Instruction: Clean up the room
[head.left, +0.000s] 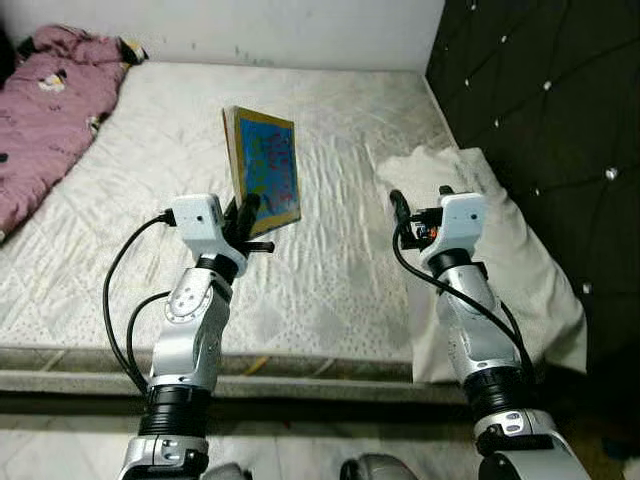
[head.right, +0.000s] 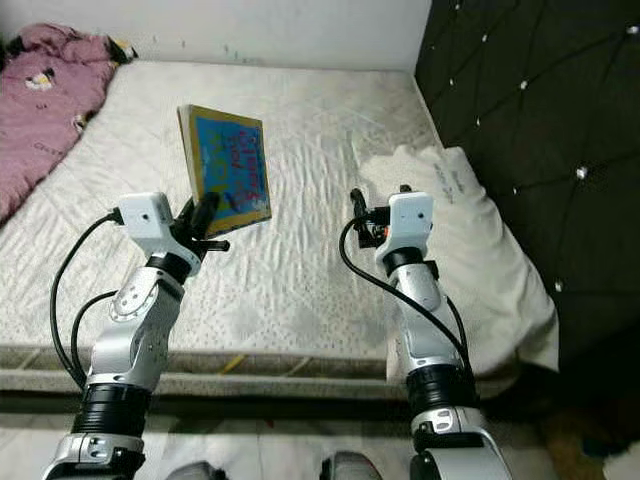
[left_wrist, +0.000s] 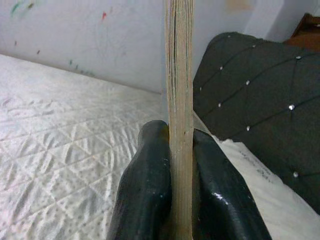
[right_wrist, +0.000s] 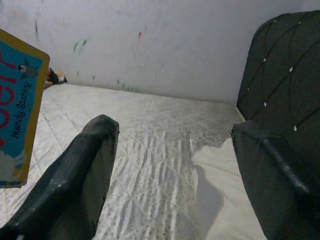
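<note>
A blue picture book (head.left: 265, 167) with a yellow border is held upright above the white mattress (head.left: 190, 150), its cover facing right. My left gripper (head.left: 245, 213) is shut on the book's lower edge; in the left wrist view both black fingers (left_wrist: 150, 185) press against the book's page edge (left_wrist: 179, 100). My right gripper (head.left: 420, 198) is raised to the right of the book, open, with nothing between its fingers (right_wrist: 75, 185). The book's corner (right_wrist: 17, 100) appears in the right wrist view.
A white pillow (head.left: 500, 260) lies at the mattress's right side against the black tufted headboard (head.left: 550, 110). A pink blanket (head.left: 45, 110) is heaped at the far left. The mattress's front edge (head.left: 300, 365) runs just in front of me.
</note>
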